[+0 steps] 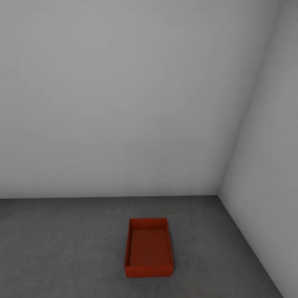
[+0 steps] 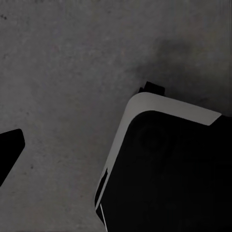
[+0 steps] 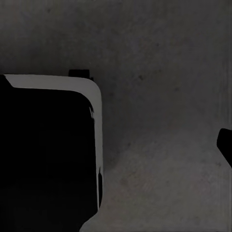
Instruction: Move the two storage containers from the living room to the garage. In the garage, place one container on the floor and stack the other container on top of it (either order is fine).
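Note:
One storage container (image 1: 149,247), a red-orange lidless bin, rests flat on the dark grey concrete floor (image 1: 62,244) of the garage. It lies near the corner where two plain grey-white walls meet, and nothing is inside it or on top of it. In the left wrist view, one dark fingertip (image 2: 10,151) stands at the picture's edge over bare concrete. In the right wrist view, another dark fingertip (image 3: 225,145) does the same. Nothing lies between the fingers of either gripper, and both are far from the bin.
The back wall (image 1: 124,103) and the right wall (image 1: 269,165) close off the corner. My own black, white-edged base (image 2: 164,169) (image 3: 48,150) stands on the concrete below both wrists. Bare floor surrounds the bin.

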`<state>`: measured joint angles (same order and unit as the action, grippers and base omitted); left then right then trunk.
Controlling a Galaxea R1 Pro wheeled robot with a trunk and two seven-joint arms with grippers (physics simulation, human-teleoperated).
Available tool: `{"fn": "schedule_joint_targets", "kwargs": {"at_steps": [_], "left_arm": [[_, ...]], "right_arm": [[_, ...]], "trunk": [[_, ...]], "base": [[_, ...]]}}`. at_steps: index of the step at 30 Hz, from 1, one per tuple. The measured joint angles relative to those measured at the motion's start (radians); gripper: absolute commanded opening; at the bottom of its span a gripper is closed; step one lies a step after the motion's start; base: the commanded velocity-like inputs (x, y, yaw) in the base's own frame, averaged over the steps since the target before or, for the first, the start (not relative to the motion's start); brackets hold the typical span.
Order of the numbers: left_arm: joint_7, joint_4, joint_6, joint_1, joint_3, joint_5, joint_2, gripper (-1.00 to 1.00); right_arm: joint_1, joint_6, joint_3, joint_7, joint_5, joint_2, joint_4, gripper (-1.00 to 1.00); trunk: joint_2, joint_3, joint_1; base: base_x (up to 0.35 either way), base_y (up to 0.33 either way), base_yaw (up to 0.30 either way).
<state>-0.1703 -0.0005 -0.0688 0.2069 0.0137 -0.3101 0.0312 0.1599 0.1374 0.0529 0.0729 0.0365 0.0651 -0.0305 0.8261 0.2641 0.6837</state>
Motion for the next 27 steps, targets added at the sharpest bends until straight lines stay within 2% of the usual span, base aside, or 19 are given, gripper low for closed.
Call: {"fn": "schedule_joint_targets", "kwargs": {"at_steps": [21,27], "left_arm": [[0.000,0.000,-0.008,-0.002,0.000,-0.001,-0.003,1.00],[-0.001,-0.001,-0.009,-0.002,0.000,-0.001,-0.002,1.00]], "right_arm": [[0.000,-0.002,0.001,0.003,-0.004,-0.006,0.000,1.00],[0.000,-0.002,-0.002,-0.004,0.002,-0.005,0.000,1.00]], "trunk": [[0.000,-0.001,0.000],[0.000,-0.003,0.000]], "base": [[0.000,0.000,0.000],[0.000,0.000,-0.153]]}}
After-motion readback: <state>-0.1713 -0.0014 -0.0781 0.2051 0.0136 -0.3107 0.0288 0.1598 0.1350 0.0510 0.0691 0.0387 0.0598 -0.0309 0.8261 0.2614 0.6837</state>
